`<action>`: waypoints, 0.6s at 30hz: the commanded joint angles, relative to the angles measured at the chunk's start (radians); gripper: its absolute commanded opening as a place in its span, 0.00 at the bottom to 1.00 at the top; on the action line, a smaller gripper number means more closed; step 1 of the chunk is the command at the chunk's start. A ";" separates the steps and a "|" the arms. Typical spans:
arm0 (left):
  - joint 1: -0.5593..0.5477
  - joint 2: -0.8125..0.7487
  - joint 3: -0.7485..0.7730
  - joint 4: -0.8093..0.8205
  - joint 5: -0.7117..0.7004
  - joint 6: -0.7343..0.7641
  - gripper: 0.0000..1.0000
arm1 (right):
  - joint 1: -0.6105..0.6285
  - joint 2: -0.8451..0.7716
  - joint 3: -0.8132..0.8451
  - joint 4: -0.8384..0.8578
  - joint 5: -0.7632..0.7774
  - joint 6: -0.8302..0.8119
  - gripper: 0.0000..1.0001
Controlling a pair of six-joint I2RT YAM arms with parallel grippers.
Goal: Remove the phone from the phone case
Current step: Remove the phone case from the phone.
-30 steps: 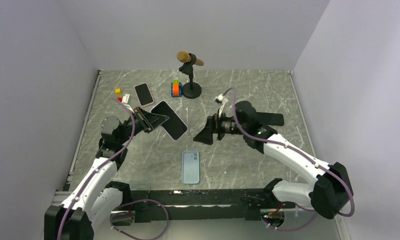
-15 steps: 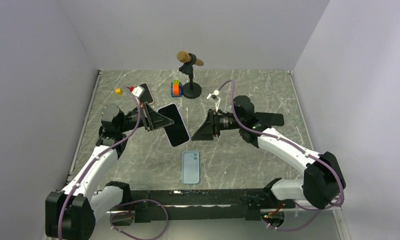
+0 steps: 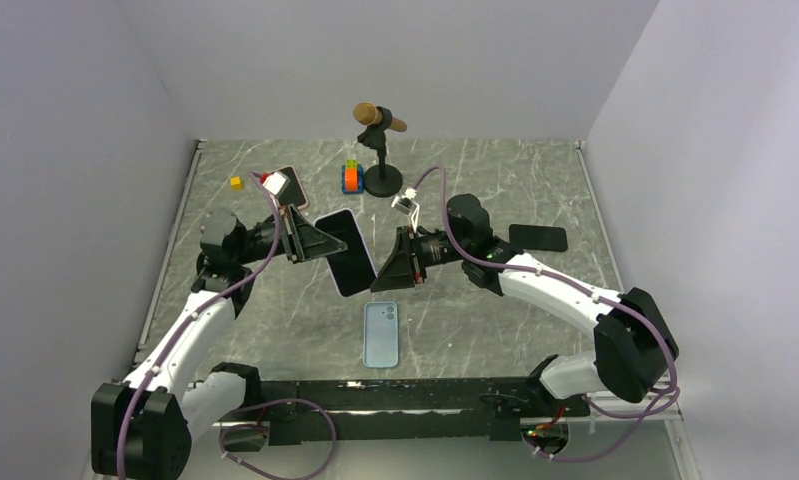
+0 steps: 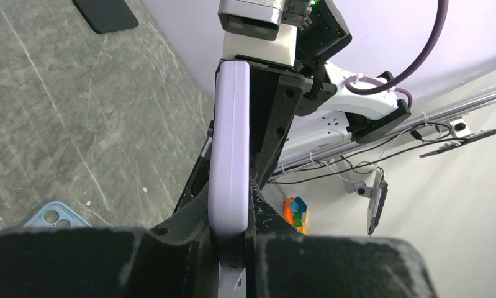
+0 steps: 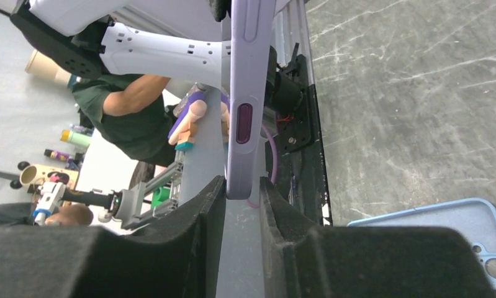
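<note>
Phone: lilac-cased black phone (image 3: 347, 252), up in the air.
Left pincer (image 3: 325, 243): squeezed tight on one long edge.
Right pincer (image 3: 377, 283): fingers around one end; cannot tell if squeezing.

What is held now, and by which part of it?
The cased phone: the left gripper clamps one long edge; the right gripper straddles the opposite edge, grip uncertain.

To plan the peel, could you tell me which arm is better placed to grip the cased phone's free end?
Right. The left gripper clamps the cased phone aloft by one long edge; the right gripper straddles its free end, closing.
</note>
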 commanded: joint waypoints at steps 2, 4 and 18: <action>0.002 -0.019 0.019 0.111 0.034 -0.056 0.00 | 0.015 0.018 0.027 0.078 -0.043 -0.028 0.23; 0.002 -0.019 0.021 0.118 0.038 -0.065 0.00 | 0.017 0.019 0.016 0.104 -0.054 -0.032 0.15; -0.005 0.090 -0.075 0.798 0.088 -0.601 0.00 | 0.018 0.047 -0.037 0.308 -0.121 -0.291 0.00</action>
